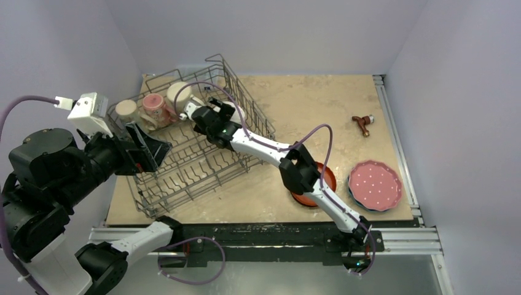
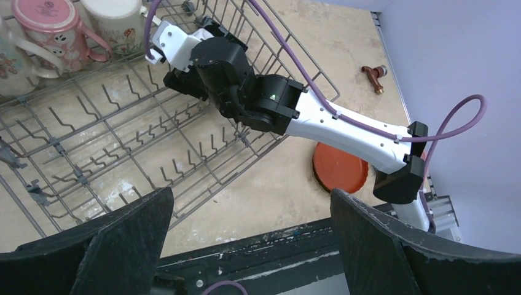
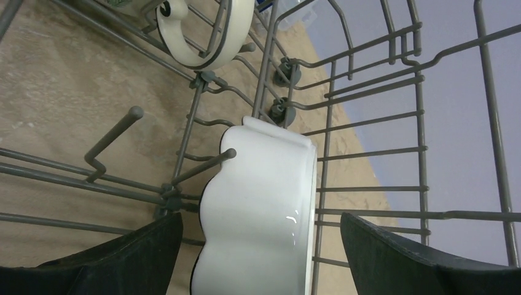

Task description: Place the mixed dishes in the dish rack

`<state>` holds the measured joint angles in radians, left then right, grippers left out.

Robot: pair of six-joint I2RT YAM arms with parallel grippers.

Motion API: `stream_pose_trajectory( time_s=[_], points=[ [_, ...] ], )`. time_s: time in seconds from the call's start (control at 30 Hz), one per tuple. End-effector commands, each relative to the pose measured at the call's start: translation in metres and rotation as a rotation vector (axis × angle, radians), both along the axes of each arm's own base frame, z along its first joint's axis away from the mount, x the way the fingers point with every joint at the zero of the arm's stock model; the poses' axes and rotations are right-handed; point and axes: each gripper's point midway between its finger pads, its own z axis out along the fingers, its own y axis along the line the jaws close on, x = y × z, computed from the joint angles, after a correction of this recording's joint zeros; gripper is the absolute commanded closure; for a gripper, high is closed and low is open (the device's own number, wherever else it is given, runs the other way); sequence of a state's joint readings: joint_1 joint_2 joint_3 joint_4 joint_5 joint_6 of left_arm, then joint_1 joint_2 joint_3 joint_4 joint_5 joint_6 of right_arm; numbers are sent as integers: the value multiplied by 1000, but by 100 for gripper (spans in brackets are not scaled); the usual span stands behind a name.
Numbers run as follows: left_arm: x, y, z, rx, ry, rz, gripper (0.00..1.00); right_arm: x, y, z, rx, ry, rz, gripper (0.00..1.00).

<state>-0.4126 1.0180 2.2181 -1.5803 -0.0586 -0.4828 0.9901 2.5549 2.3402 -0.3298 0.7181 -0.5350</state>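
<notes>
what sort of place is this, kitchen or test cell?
Probably a lab test cell: plain lilac walls box in a beige tabletop, an aluminium rail runs along its near edge, and the dish rack sits straight on it.

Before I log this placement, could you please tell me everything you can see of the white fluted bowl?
The white fluted bowl looks like glossy ceramic with a wavy, scalloped rim. It stands on edge inside the dish rack, close to its wire side, with a tine against its outer wall. The right claw straddles it, open and not gripping.
</notes>
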Motion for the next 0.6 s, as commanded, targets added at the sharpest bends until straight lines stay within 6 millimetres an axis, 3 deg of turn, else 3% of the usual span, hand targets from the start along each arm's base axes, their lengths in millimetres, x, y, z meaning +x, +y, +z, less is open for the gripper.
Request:
stream_pose_trajectory(
  time_s=[0.0,0.2,0.43,0.57],
  points=[
    [-21,3,-35,24,167,0,2,-10,-3,64,149,-5,-26,1],
    [-15,-5,-39,-19,189,1,2,-23,0,99,349,41,-48,1],
    [-8,-10,-47,-63,212,26,2,-41,-11,178,650,47,-101,1],
    [-3,-13,-47,-118,180,43,2,-65,-21,226,812,98,-66,1]
  ],
)
